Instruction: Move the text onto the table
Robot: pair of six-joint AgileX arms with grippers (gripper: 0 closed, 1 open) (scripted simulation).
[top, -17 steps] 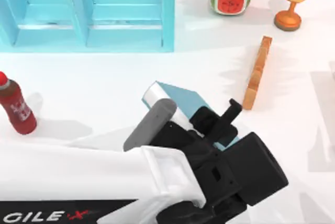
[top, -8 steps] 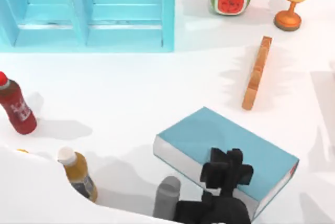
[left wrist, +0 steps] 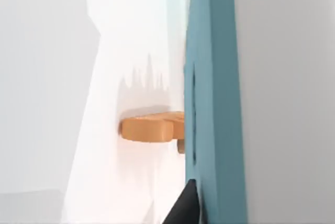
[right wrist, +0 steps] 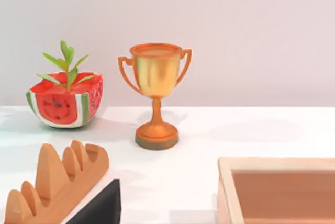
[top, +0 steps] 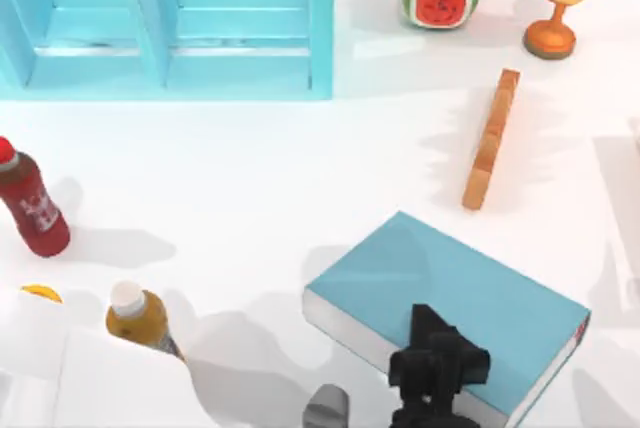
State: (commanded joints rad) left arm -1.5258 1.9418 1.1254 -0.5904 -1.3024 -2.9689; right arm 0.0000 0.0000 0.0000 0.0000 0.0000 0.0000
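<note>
The left gripper (top: 437, 360) sits at the near edge of the book (top: 450, 293), its dark fingers (top: 432, 326) reaching over the top cover from the lower edge of the top view. They appear to pinch the book's near long side, one finger above the cover and the other presumably under it, though the lower one is hidden, so the hold is my reading, not something plainly seen. In the left wrist view the blue cover (left wrist: 212, 93) runs straight away from the camera, with a dark fingertip (left wrist: 184, 208) pressed beside it.

The book lies flat or nearly flat over the table (top: 250, 178), in the lower right part of the top view, well clear of the blue shelf (top: 170, 28). Its long axis runs diagonally, from upper left down to lower right, and the fingers cross it at right angles. The book lies directly ahead of the fingers, so the next move is probably a matter of letting go and drawing back toward the near edge. The left arm is plainly the nearer one (the right gripper is parked off to the right, looking at a trophy (right wrist: 155, 96) and a watermelon ornament (right wrist: 65, 98)).

By count: one book, one shelf, one wooden slab (top: 491, 138), two bottles on the left, one red (top: 30, 203), one amber (top: 138, 316), and a curved orange-yellow object partly showing.
</note>
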